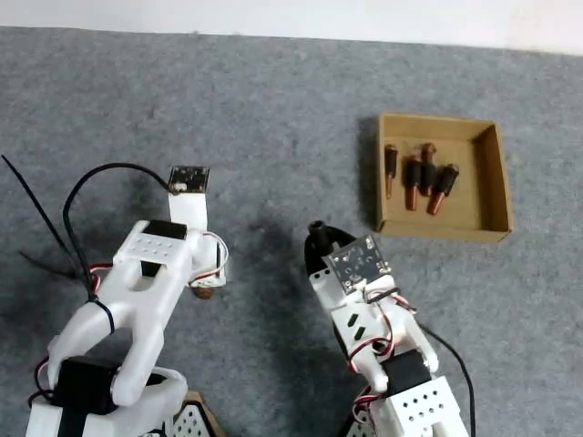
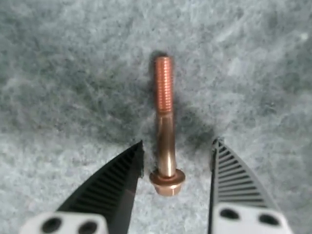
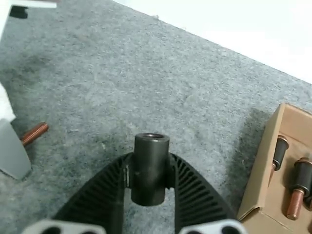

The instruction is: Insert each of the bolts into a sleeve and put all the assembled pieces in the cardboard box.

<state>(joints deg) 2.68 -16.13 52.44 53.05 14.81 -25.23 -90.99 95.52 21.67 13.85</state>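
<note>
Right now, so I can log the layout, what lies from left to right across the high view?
bolt on the table → sleeve held in the right gripper → cardboard box with assembled pieces inside.

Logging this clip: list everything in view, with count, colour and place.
box: one, brown cardboard, far right of the mat.
assembled pieces: four, black sleeves on copper bolts, inside the box.
bolt: one, copper, lying on the mat.
sleeve: one, black, held off the mat, left of the box.
mat: one, grey, covering the table.
left gripper: one, dark fingers, open, either side of the bolt.
right gripper: one, dark fingers, shut on the sleeve.
</note>
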